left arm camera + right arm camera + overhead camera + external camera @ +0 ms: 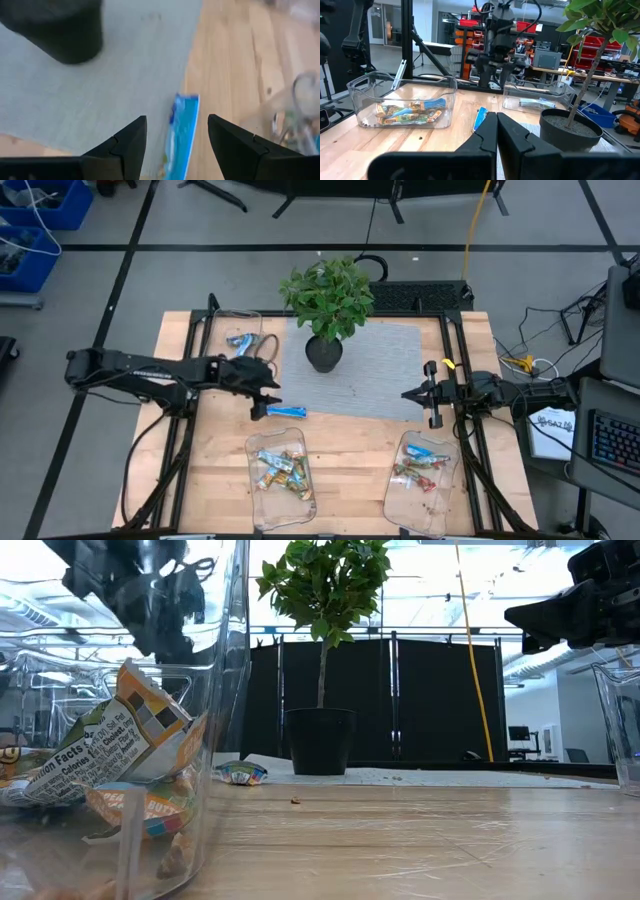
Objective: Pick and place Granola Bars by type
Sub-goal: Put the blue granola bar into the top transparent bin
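While the right pincer waits closed, the left pincer hovers spread above a blue-white bar.

On the counter, the left gripper hovers with jaws apart beside a blue bar; the right gripper, shut, waits near a potted plant.

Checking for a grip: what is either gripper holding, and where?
Nothing: left gripper open above the blue bar; right gripper shut, empty.

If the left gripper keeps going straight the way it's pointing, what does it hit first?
Most likely the blue granola bar lying at the grey mat's edge: the open left gripper points down at it, fingers either side. How far above it sits is unclear.
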